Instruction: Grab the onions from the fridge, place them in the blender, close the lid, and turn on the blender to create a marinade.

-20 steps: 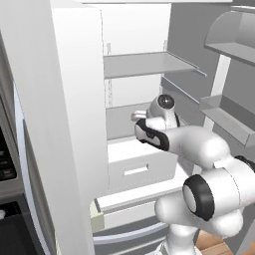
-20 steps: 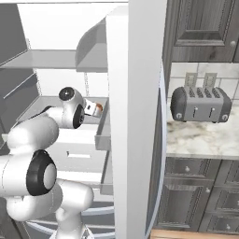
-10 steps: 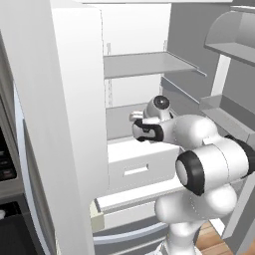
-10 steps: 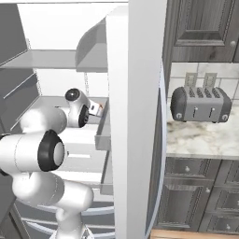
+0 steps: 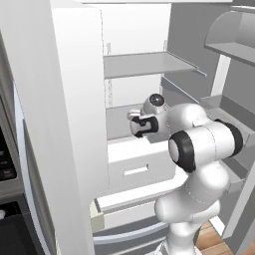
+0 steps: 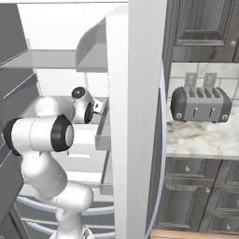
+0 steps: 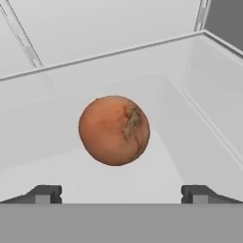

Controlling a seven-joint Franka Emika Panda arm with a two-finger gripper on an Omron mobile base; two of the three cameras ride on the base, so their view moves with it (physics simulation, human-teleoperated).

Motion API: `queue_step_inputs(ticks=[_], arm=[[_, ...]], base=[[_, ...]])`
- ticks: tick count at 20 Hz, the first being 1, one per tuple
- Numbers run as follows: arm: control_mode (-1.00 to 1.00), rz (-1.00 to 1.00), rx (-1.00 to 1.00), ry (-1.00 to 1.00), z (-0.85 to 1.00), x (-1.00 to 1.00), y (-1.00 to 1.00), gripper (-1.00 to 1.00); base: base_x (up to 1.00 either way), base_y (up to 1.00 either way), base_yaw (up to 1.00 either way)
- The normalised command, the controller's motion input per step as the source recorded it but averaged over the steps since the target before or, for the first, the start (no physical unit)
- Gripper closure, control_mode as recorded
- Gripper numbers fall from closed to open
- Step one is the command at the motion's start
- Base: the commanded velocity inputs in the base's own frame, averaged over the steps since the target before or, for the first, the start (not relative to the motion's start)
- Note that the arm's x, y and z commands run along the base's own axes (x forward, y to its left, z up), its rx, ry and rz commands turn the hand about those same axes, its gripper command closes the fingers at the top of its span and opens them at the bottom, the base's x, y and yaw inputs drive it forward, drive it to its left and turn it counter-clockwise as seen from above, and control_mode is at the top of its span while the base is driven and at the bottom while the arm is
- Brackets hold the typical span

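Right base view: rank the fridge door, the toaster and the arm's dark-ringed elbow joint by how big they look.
1. fridge door, by far the largest, running the full height of the view.
2. toaster.
3. elbow joint, smallest, though it sits nearer the camera than the toaster, so true sizes stay unsure.

Setting: a rendered domestic kitchen. Evidence I noted around me: a tall white fridge (image 5: 74, 124) standing open, with white shelves (image 5: 149, 63), a pull-out drawer (image 5: 139, 167) and door bins (image 5: 231, 35); a grey four-slot toaster (image 6: 200, 104) on a marbled counter (image 6: 200, 140); dark grey panelled cabinets (image 6: 196, 23) above and below that counter; a black appliance front (image 5: 6, 159) beside the fridge; wood flooring (image 5: 211, 241) underfoot. An onion (image 7: 114, 130) lay in the drawer.
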Motion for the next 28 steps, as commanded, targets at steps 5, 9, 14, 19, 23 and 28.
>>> queue_step_inputs(ticks=[5,9,14,19,23,28], arm=[[-1.00,0.00,0.00,0.05,-0.16,0.46,0.00,-1.00],[-1.00,0.00,0.00,0.04,-0.22,0.43,0.00,-1.00],[-1.00,0.00,0.00,0.03,-0.24,0.39,0.00,-1.00],[-1.00,0.00,0.00,0.03,-0.23,0.35,0.00,-1.00],[-1.00,0.00,0.00,0.05,-0.37,0.07,0.06,1.00],[-1.00,0.00,0.00,0.03,-0.48,0.00,0.11,1.00]], base=[[0.00,0.00,0.00],[0.00,0.00,0.00],[0.00,0.00,0.00],[0.00,0.00,0.00],[0.00,0.00,0.00],[0.00,0.00,0.00]])
